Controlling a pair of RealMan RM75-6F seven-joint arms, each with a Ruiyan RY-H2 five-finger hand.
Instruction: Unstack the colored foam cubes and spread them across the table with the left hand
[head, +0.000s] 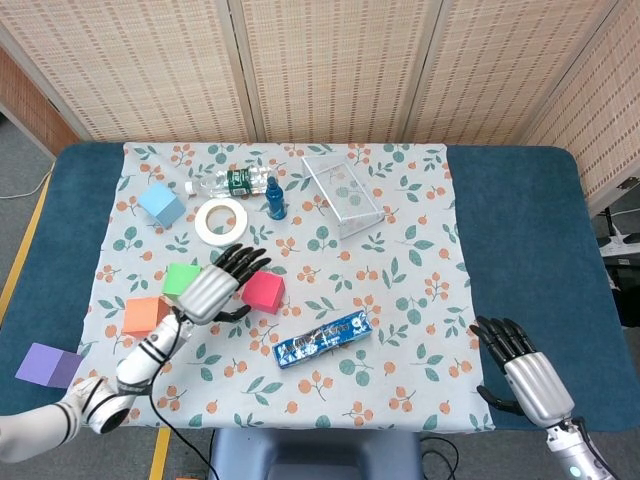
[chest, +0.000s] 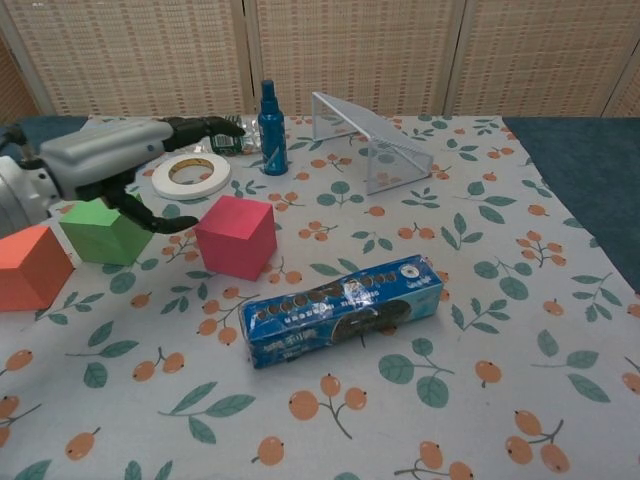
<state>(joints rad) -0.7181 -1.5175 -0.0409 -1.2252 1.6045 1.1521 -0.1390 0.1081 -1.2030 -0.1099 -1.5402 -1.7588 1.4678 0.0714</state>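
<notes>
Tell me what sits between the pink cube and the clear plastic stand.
Nothing; only bare patterned cloth lies between the pink cube and the clear stand, seen in the head view.

Head view looks steeply down over the whole table (head: 520, 200); chest view sits low and near, probably sharing its middle.

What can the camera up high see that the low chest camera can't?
Only the head view shows the right hand, open by the table's edge, the purple cube on the blue table cover and the light blue cube.

Only the chest view shows the sides of the cubes from low down; it adds no new thing.

Both show the left hand open beside the pink cube, the green cube, the orange cube, the tape roll, the blue spray bottle and the cookie pack.
</notes>
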